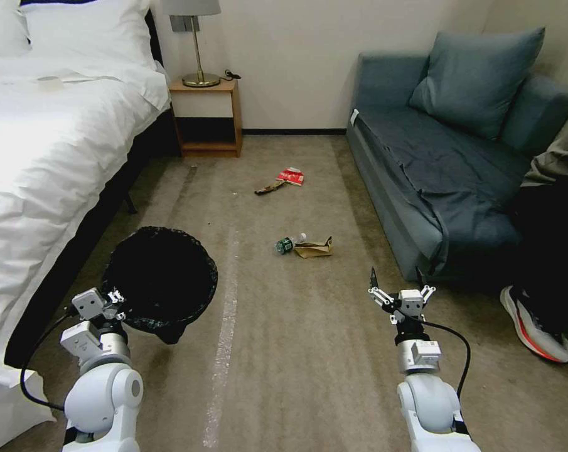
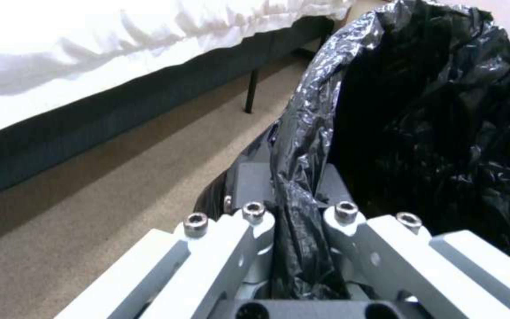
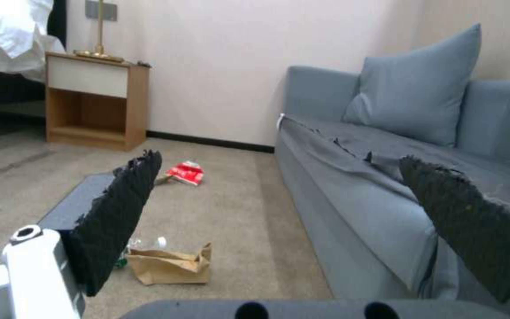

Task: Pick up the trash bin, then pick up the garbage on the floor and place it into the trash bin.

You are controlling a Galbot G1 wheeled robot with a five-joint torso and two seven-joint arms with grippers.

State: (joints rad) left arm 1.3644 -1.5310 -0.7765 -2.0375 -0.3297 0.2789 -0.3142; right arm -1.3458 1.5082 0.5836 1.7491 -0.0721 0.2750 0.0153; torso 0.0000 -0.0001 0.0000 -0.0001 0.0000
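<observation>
With the left end effector point(image 2: 295, 221) clamped on the bagged rim of the trash bin point(image 1: 160, 279) beside the bed point(image 1: 45, 163), the right end effector point(image 1: 400, 284) hovers spread wide short of the crumpled brown paper bag point(image 1: 315, 248), which looks light, soft, best pinched at a fold.

The right gripper point(image 3: 284, 221) has its two black foam pads point(image 3: 119, 217) spread wide apart, holding nothing. On the carpet point(image 3: 237, 208) between them lies a brown paper bag point(image 3: 169, 266), with a clear bottle point(image 3: 143, 244) touching it. Farther off lies a red packet point(image 3: 186, 173), near the nightstand point(image 3: 93, 99). The sofa point(image 3: 355, 190) with its cushion point(image 3: 417, 88) stands along the carpet's edge.
</observation>
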